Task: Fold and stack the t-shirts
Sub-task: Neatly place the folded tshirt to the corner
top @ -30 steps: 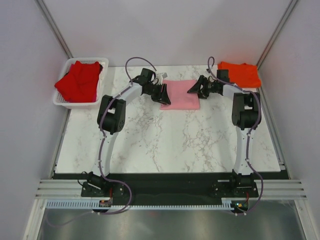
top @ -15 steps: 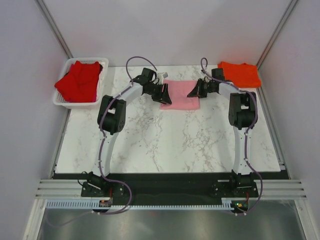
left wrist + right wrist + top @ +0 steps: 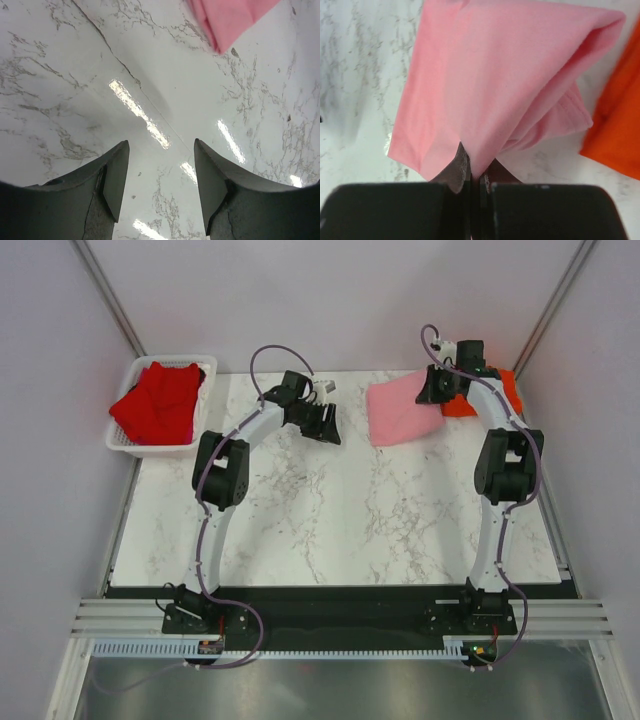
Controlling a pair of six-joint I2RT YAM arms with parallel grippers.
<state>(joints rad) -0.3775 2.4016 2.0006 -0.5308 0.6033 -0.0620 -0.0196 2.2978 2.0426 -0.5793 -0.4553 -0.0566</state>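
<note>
The pink t-shirt [image 3: 403, 412], folded into a packet, hangs by one edge from my right pincer [image 3: 437, 390] at the far right of the table [image 3: 340, 510], just beside the orange t-shirt [image 3: 462, 407]. The orange one lies in the far right corner, partly under the arm. On the wrist view the right pincer [image 3: 474, 167] is pinched tight on a thin layered edge of the pink t-shirt [image 3: 510, 75], and the folds sag open toward the orange t-shirt [image 3: 620, 130]. I cannot tell whether the low edge touches the table.

I read this as the carry onto the stack. To do it well I would raise the cloth clear, bring it square over the orange one, lay the trailing end down first and let go only once it lies flat.

The left pincer [image 3: 160, 145] stands wide with nothing between its jaws, over bare marble near the middle. The red t-shirt [image 3: 155, 405] sits unfolded in the white basket [image 3: 127, 445] at the far left. The table is glossy, so cloth should slide easily. Pale walls [image 3: 330, 300] close it in.
</note>
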